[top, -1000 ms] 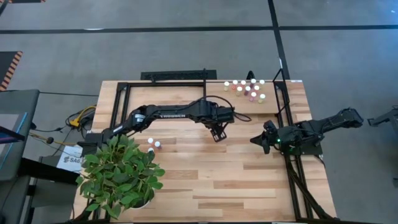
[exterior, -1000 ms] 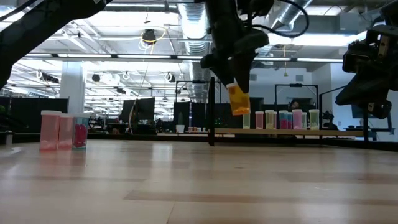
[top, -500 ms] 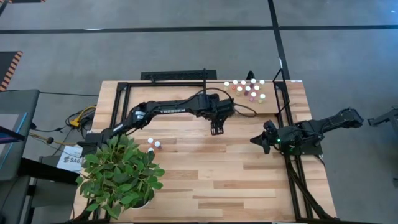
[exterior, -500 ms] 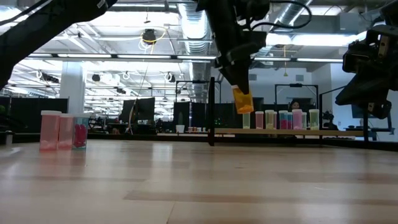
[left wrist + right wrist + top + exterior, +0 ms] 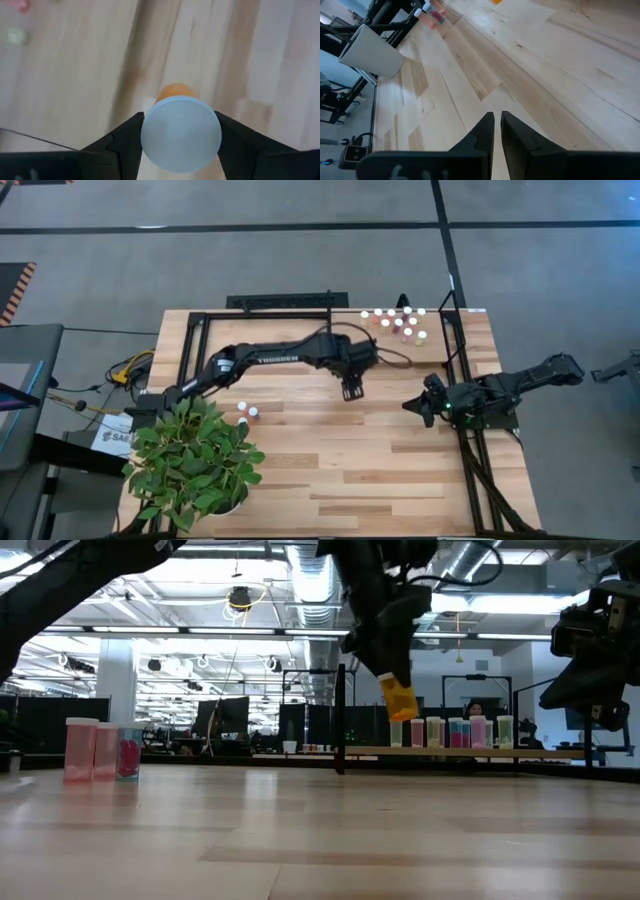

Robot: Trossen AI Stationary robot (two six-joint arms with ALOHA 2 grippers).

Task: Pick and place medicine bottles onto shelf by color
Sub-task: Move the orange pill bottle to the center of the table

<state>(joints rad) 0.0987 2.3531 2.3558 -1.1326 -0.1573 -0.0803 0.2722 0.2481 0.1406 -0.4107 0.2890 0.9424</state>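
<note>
Orange bottle (image 5: 401, 700) clamped at white cap in my left pincer (image 5: 351, 390), carried clear above tabletop (image 5: 330, 460) middle, body hanging down, slightly tilted. Shelf (image 5: 440, 345) lies toward far right corner from pincer; vial cluster (image 5: 398, 323) stands there. Left arm nearer; my right pincer (image 5: 425, 406) closed, empty, waiting near right edge. Three vials (image 5: 98, 748) remain near plant (image 5: 195, 460). Free slot beside orange vials hard to make out; bottle body mostly hidden behind cap in wrist view.

shelf vials (image 5: 398, 324) too small to sort, plant pot (image 5: 371, 52) cropped
</note>
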